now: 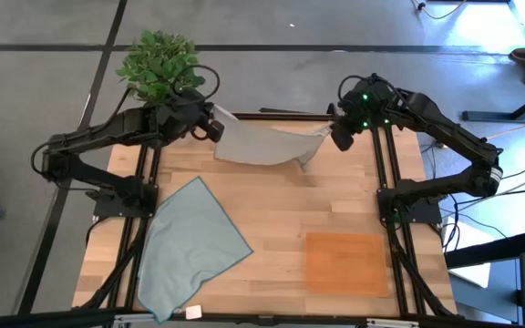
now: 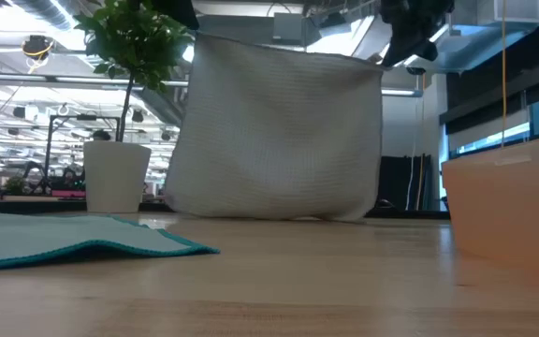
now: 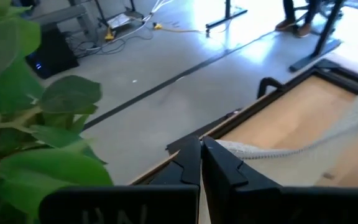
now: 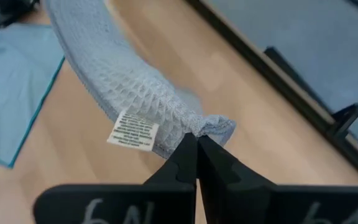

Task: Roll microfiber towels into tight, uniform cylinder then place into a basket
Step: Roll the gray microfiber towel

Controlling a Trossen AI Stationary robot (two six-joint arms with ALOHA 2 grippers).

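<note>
Basket [image 2: 508, 206] cut off at right edge

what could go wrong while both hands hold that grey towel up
Each hand, left and right, pinches only a corner of the grey towel, so one corner could slip and the cloth would drop crumpled. It hangs at the table's far edge beside the plant; a swing could brush the leaves or carry it off the table.
</note>
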